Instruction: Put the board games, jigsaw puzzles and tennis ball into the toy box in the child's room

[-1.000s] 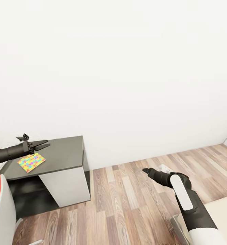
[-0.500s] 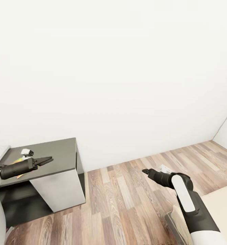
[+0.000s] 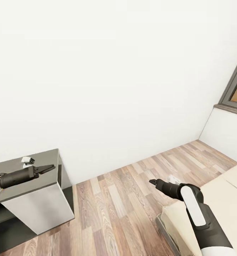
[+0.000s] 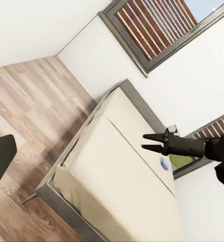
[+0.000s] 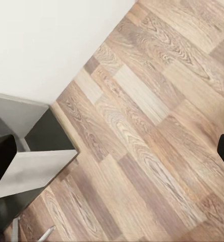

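Over the dark surface (image 3: pixel 43 158) the left end effector (image 3: pixel 47 168) hangs with fingers slightly parted, holding nothing. The right end effector (image 3: pixel 152 182), spread open and empty, points at the floor (image 3: pixel 111 199). The view has swung right: the bed (image 3: pixel 225 192) comes in, the jigsaw gone.

Bedroom: bed (image 4: pixel 117 186), desk (image 3: pixel 33 177), wood floor (image 3: pixel 125 199).
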`<state>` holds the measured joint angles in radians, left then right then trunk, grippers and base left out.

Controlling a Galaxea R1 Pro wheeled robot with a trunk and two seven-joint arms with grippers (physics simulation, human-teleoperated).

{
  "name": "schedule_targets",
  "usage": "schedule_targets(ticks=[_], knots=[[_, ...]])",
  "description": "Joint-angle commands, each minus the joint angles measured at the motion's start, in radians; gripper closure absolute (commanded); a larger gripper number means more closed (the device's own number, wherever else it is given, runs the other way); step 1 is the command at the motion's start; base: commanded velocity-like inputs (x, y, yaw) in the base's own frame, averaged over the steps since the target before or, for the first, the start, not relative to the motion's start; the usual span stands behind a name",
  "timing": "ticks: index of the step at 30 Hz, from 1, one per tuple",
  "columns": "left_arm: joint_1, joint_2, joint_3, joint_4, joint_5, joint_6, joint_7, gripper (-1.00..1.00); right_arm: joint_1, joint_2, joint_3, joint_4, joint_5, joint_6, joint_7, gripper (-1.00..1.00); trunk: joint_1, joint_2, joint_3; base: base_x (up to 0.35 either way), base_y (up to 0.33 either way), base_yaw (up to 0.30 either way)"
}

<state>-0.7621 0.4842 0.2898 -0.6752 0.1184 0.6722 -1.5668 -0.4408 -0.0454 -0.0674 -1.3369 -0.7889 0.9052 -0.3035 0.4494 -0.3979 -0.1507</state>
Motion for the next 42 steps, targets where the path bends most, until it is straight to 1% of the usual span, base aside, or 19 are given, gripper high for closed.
schedule_targets(ticks=[1, 9, 42], knots=[[0.0, 0.0, 0.0, 0.0, 0.0, 0.01, -0.004, -1.0, -0.001, 0.0, 0.0, -0.001, -0.01, 0.003, -0.009, -1.0, 0.001, -0.002, -0.002, 0.0, -0.008, -0.278], [0.0, -0.002, 0.0, 0.0, 0.0, 0.009, -0.004, -1.0, 0.008, -0.003, -0.001, -0.001, -0.009, 0.004, -0.009, -1.0, 0.001, -0.002, 0.001, 0.0, -0.002, -0.278], [0.0, -0.002, 0.0, 0.0, -0.002, 0.009, -0.004, -1.0, 0.01, -0.004, -0.011, 0.008, -0.01, 0.004, -0.006, -1.0, 0.001, -0.002, 0.019, 0.0, 0.0, -0.278]])
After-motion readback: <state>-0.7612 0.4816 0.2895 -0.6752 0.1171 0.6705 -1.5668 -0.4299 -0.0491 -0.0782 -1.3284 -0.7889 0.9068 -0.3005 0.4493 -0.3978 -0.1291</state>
